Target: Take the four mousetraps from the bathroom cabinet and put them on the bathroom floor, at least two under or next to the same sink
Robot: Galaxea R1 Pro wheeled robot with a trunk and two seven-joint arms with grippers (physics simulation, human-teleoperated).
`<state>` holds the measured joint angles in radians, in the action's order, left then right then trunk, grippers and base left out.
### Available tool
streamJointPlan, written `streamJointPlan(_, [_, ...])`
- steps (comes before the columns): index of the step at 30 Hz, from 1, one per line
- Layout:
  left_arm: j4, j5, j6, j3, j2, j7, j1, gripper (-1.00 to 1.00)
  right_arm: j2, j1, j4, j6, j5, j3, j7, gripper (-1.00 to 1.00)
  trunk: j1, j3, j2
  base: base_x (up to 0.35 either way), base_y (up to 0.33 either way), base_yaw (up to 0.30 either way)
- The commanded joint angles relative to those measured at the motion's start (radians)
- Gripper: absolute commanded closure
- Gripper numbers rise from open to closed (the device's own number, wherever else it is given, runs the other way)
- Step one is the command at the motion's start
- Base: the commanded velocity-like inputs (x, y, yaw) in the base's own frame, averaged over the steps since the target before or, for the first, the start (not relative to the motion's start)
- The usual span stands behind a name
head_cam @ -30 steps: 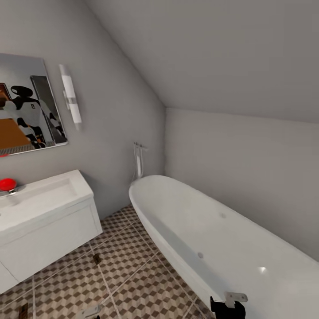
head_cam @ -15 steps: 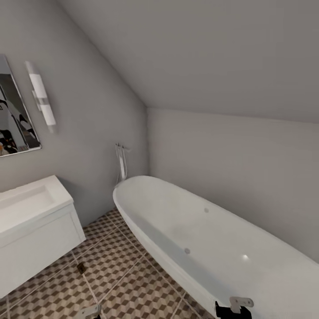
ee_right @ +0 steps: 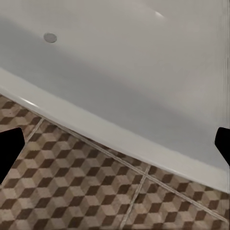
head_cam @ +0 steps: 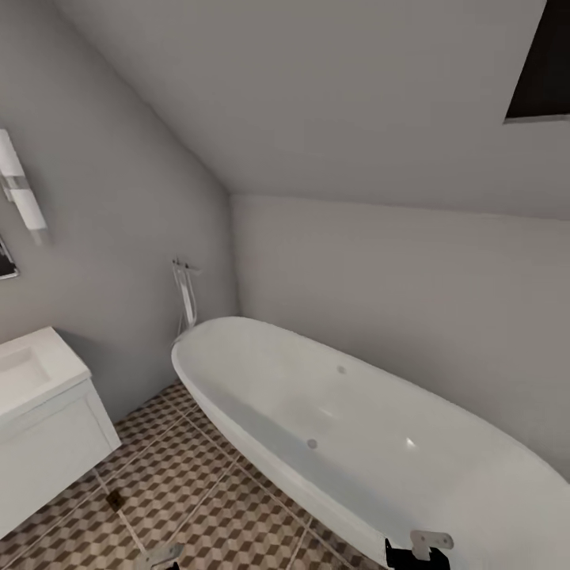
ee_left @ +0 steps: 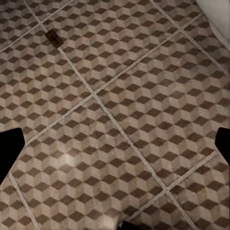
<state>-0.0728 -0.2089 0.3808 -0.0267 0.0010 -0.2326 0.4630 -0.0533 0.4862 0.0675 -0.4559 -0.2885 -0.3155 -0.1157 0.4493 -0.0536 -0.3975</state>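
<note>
We see one trap point(head_cam: 115, 499) lying flat on the floor point(head_cam: 198, 507), just in front of the lower corner of the white vanity point(head_cam: 47, 451); from the left wrist it shows as a small dark rectangle point(ee_left: 53, 37) beside a grout line, well apart from our tool tips. The left tool point(ee_left: 115, 143) hangs over bare tiles with its dark fingers point(ee_left: 9, 148) spread wide and nothing between them. The right tool point(ee_right: 115, 146) is spread likewise, poised above the seam where the tub point(ee_right: 120, 72) meets the floor. In the head view the tub point(head_cam: 340, 427) runs along the far wall under a sloped ceiling, a tap point(head_cam: 187, 297) stands at its head end, and a wall lamp point(head_cam: 20, 190) hangs above the vanity.
</note>
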Motion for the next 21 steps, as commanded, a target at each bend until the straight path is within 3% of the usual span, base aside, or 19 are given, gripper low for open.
streamJointPlan(1, [-0.004, -0.006, 0.007, -0.003, 0.000, 0.000, 0.002, -1.00, 0.000, 0.002, 0.005, -0.006, -0.011, -0.005, -0.007, -1.00, 0.001, -0.002, -0.002, 0.000, 0.000, -0.257])
streamJointPlan(10, [0.007, -0.008, 0.008, -0.007, 0.009, -0.003, 0.002, -1.00, -0.004, 0.002, 0.004, -0.008, -0.014, -0.007, -0.007, -1.00, 0.001, -0.002, -0.002, 0.000, 0.000, -0.260])
streamJointPlan(14, [0.087, -0.005, -0.001, -0.009, 0.016, -0.025, 0.002, -1.00, -0.024, 0.002, 0.000, -0.021, -0.016, -0.009, -0.007, -1.00, 0.001, -0.002, -0.002, 0.000, 0.000, -0.262])
streamJointPlan(21, [0.126, -0.005, -0.003, -0.005, 0.028, -0.039, 0.002, -1.00, -0.043, 0.002, 0.002, -0.045, -0.011, -0.010, -0.007, -1.00, 0.001, -0.002, -0.002, 0.000, 0.000, -0.262])
